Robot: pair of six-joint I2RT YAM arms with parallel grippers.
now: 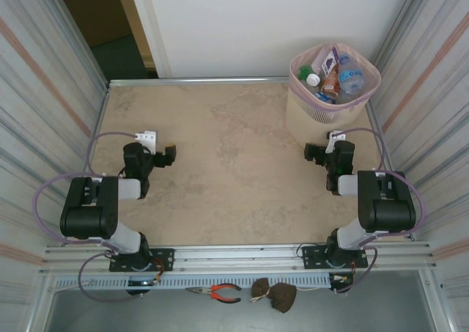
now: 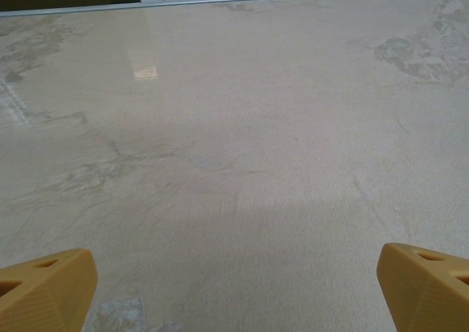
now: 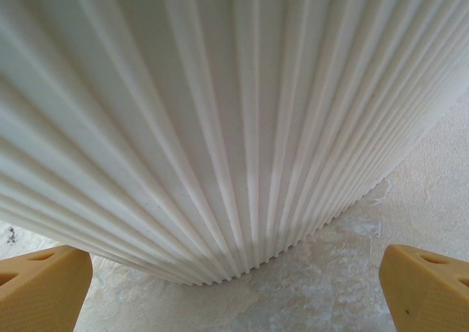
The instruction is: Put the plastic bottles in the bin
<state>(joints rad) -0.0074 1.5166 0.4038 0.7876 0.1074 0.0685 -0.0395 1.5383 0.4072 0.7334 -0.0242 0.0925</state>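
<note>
Bottles (image 1: 333,79) are seen piled inside the pale pink bin (image 1: 302,116) at the far right corner of the table (image 1: 234,141), with left gripper (image 1: 165,156) and right gripper (image 1: 316,153) held wide open and empty, the task apparently finished.

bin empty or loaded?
Loaded: the top view shows several plastic bottles piled inside the upright bin. How deep the pile goes, cannot tell.

plastic bottles (image 1: 338,75): heaped in bin (image 1: 308,119), lower ones buried under upper, count unclear, label print too small to read. same bin (image 3: 220,112), right wrist view: cut off top and sides. dark lump (image 1: 275,294) beside pliers (image 1: 220,293): unidentifiable.
</note>
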